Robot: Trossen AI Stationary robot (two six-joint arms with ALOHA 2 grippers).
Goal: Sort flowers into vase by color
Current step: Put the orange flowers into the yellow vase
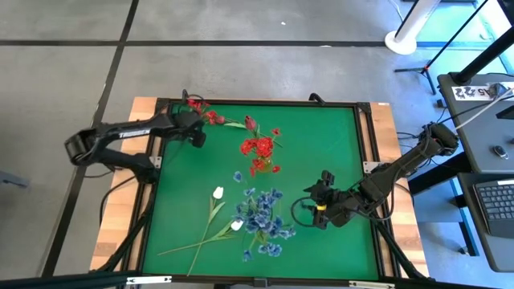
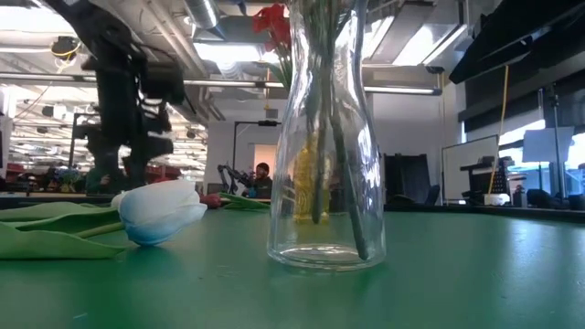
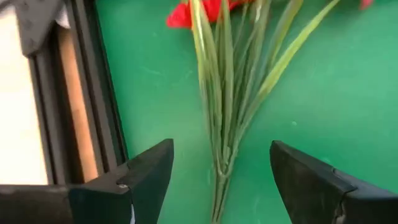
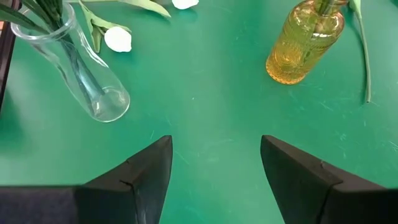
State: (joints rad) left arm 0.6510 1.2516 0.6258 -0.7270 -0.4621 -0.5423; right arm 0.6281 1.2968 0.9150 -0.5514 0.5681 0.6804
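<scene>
Left wrist view, left gripper (image 3: 214, 180) jaws open over red spray (image 3: 205, 9) stems, right gripper (image 4: 214, 171) jaws open

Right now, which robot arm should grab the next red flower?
Probably the left. Its open left gripper hovers right over a red flower's stems by the mat's far-left corner. The open right gripper sits across the mat, beside the blue flowers.

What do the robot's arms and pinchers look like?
Both arms are dark and jointed. The left arm has white lettering on its side. The right gripper has a small yellow-orange spot. The left gripper has two dark, wedge-shaped fingers.
</scene>
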